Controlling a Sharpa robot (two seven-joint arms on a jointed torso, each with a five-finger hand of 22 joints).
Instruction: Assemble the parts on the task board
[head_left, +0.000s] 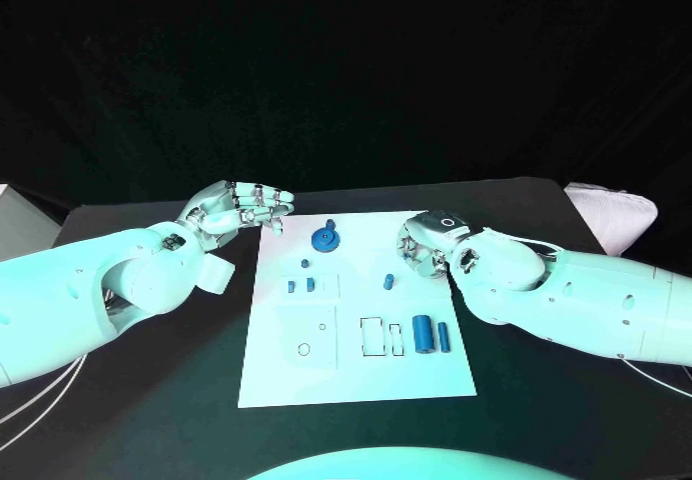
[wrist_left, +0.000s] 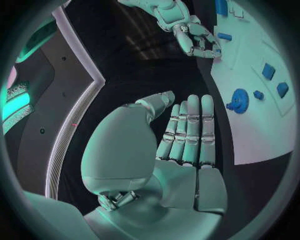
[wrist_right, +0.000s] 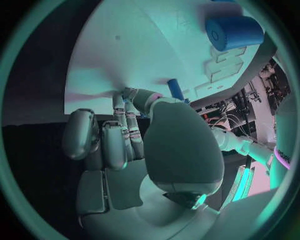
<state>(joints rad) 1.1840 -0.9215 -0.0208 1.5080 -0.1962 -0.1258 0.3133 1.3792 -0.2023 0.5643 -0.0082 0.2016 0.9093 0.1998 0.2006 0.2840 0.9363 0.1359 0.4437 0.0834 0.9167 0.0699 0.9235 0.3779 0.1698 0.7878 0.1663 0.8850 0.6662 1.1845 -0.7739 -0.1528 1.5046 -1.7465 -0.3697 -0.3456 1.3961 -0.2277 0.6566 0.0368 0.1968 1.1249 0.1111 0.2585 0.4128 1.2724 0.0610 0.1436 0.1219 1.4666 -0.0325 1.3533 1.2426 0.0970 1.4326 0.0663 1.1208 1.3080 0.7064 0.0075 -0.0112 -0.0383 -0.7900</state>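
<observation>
Nearest us lies the board (head_left: 361, 375), with blue parts (head_left: 423, 333) along its middle and a gear (head_left: 327, 238) toward its far edge. Our left hand (head_left: 242, 208) hovers beside that edge, fingers partly curled, holding nothing; our right hand (head_left: 428, 245) rests fingertips on the board, its grasp indeterminate.

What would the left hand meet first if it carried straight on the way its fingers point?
Probably the blue gear-shaped part. In the head view the left hand hovers partly open at the task board's far left corner, fingers aimed across it toward that part. Its height above the board is unclear, so it might pass over.
</observation>
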